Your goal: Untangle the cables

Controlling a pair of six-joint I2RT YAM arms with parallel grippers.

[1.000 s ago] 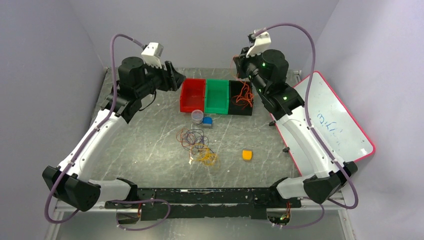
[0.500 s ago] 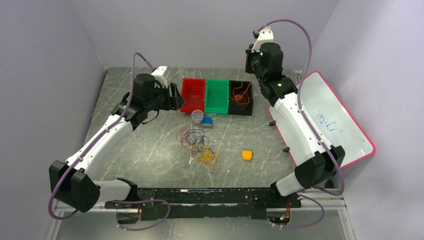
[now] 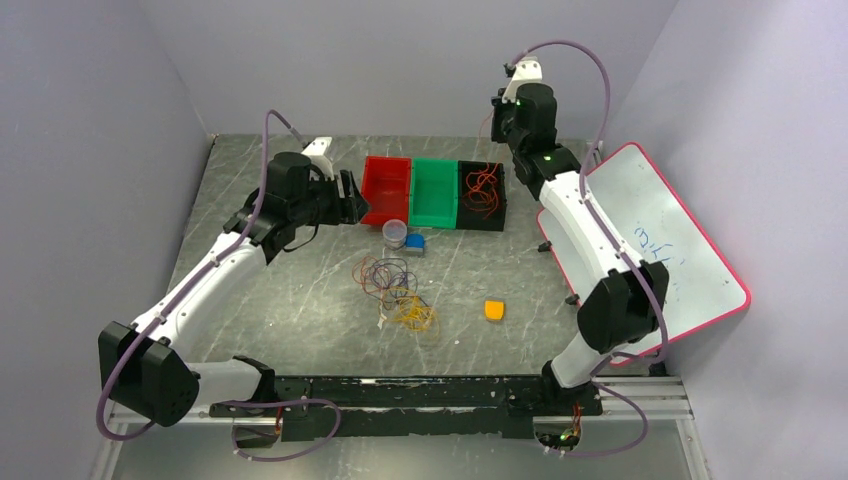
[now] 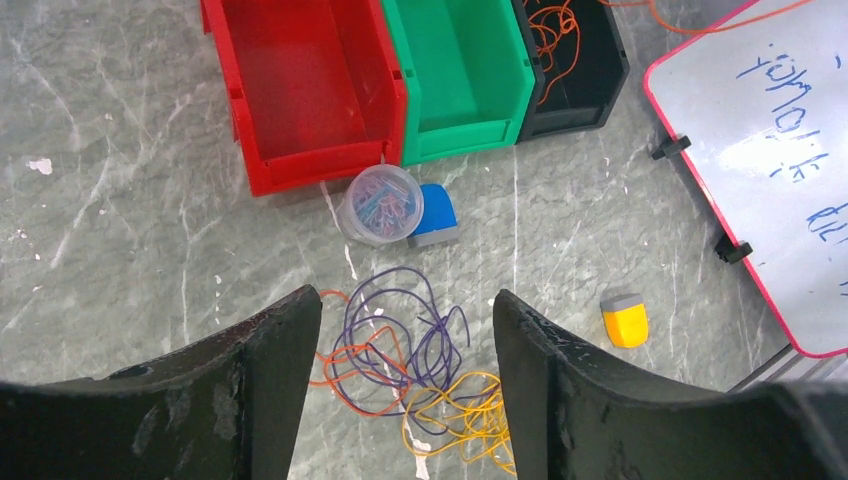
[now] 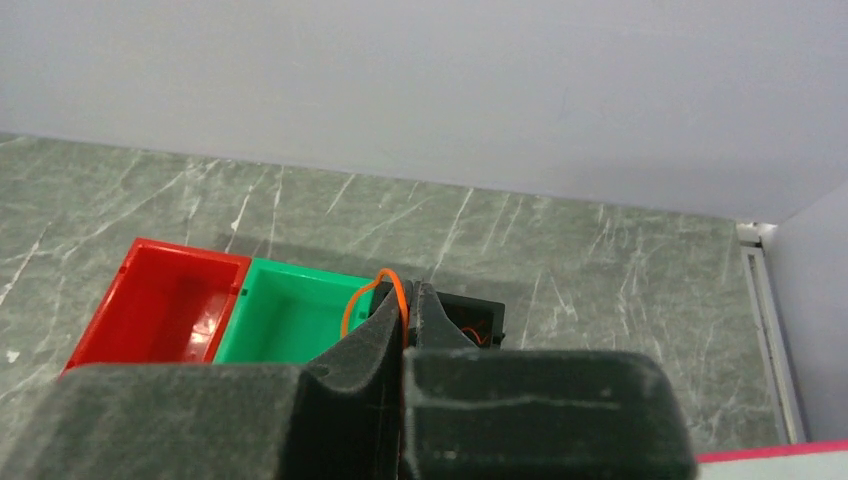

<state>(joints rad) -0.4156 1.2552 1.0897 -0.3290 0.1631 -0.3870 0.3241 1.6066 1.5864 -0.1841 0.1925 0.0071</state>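
Right pincer (image 5: 408, 300) tight on red-orange cable (image 5: 388, 272), farther back than before; left pincer (image 4: 405, 305) agape

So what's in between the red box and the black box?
The green bin sits between the red bin and the black bin, all side by side in one row. The left wrist view shows it best.

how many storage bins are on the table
3, in a row at the far side of the table: red bin on the left, green bin in the middle, black bin on the right with orange cable in it. None seem hidden.
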